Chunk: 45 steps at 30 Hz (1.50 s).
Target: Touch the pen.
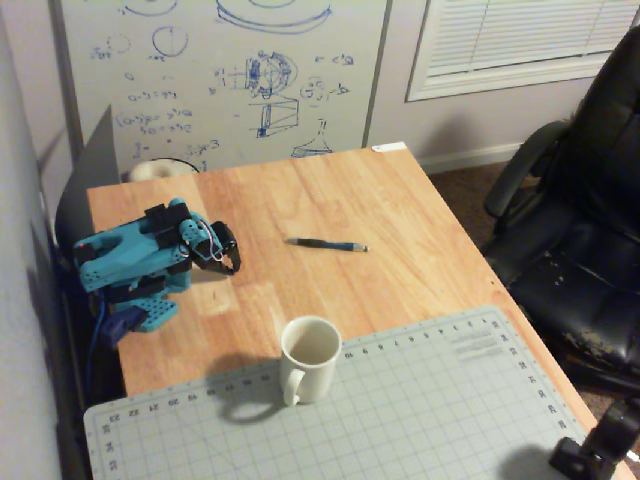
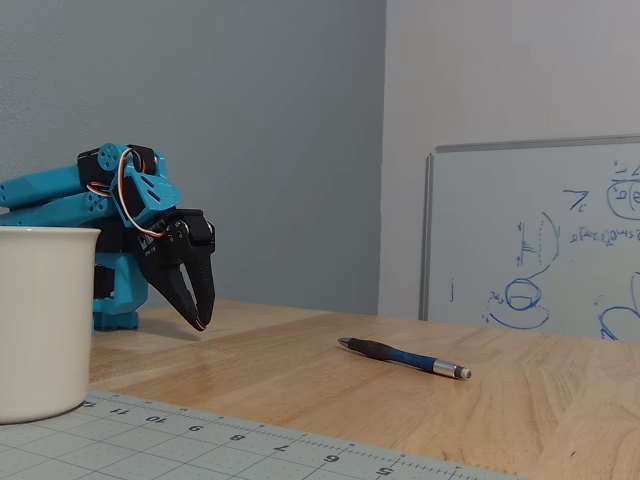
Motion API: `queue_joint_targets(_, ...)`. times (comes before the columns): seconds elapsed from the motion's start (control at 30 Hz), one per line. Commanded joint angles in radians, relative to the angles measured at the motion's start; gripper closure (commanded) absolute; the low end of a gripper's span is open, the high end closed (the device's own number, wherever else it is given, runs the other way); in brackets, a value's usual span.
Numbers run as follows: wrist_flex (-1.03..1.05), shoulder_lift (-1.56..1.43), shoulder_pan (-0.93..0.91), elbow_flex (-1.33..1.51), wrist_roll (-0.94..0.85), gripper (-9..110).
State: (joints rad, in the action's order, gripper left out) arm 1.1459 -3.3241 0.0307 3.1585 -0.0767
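Note:
The thin dark pen (image 1: 326, 243) (image 2: 400, 357), with a bluish section and a pale tip, lies flat on the wooden table (image 1: 400, 230) near its middle. The blue arm is folded back over its base (image 1: 140, 305) at the table's left edge in the high fixed view. Its black gripper (image 1: 233, 264) (image 2: 200, 323) points down with its tips together, just above the wood and holding nothing. In the high fixed view the gripper is well to the left of the pen, with bare wood between them.
A white mug (image 1: 310, 357) (image 2: 40, 320) stands on the grey cutting mat (image 1: 420, 400) (image 2: 200, 440) at the table's front. A whiteboard (image 1: 220, 70) (image 2: 540, 240) leans behind the table. A black office chair (image 1: 580, 200) is to the right.

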Motion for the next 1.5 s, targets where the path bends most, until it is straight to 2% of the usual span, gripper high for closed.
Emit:
queue_joint_targets(0.0, -0.138, -0.037, 0.014, -0.032, -0.009, 101)
queue_joint_targets(0.2, -0.436, -0.017, 0.017, -0.035, -0.009, 101)
queue_joint_targets(0.37, -0.588, 0.161, 0.026, -0.167, -0.008, 101)
queue_joint_targets(0.9, -0.601, 0.920, 0.037, -0.830, -0.008, 101)
queue_joint_targets(1.23, -0.606, 1.362, 0.038, -1.081, -0.009, 101)
queue_joint_targets(1.47, -0.606, 1.532, 0.038, -1.167, -0.009, 101)
